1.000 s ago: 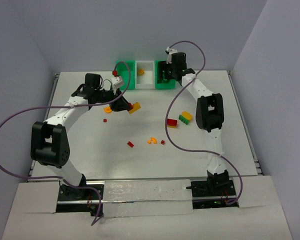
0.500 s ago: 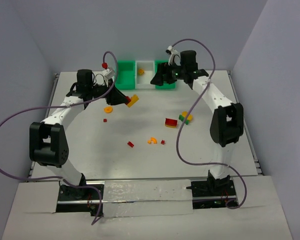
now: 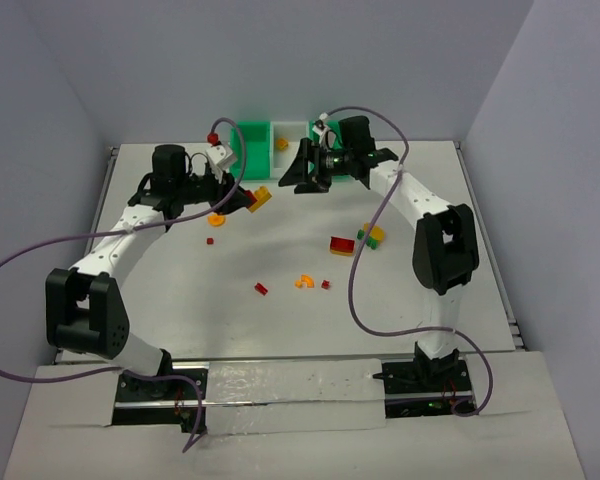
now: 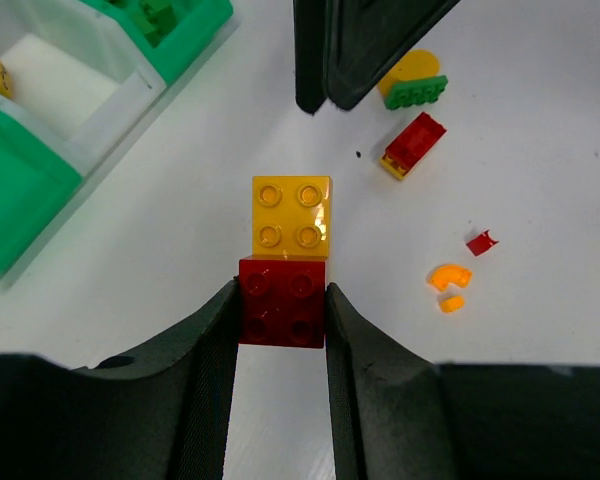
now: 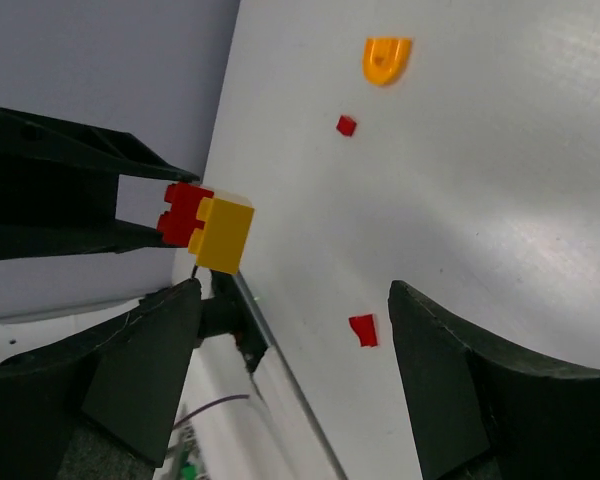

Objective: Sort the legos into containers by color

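Observation:
My left gripper is shut on a red brick that is joined to a yellow brick; the pair is held above the table, in front of the containers. My right gripper is open and empty, pointing left at that pair, a short way off. The containers stand at the back: a green bin, a white bin holding an orange-yellow brick, and a green bin that my right arm partly hides in the top view.
Loose legos lie on the table: a red-and-yellow brick, a green-and-yellow one, an orange curved piece, small red bits and an orange piece.
My right arm has swung left from the right green bin toward the left gripper. My left gripper has lifted the red-and-yellow pair up and back toward the containers.

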Action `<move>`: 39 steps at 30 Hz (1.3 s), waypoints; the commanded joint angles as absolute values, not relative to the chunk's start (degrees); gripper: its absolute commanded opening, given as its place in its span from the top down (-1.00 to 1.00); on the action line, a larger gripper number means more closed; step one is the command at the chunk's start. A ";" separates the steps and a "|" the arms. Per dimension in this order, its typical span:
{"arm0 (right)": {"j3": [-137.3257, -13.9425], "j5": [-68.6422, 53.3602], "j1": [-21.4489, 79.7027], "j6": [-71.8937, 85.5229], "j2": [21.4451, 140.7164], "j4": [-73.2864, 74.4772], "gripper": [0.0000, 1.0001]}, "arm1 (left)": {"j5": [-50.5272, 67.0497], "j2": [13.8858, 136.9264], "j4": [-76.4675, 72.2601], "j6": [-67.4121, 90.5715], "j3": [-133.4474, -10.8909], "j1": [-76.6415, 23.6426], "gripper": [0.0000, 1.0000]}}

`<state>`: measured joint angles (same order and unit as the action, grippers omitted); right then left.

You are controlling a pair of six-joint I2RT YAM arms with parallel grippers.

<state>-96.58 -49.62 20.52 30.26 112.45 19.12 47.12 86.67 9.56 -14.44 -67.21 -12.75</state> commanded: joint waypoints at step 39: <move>-99.61 -39.81 26.26 30.66 119.79 26.89 1.00 | 36.68 87.25 9.85 -12.95 -75.72 -15.47 1.00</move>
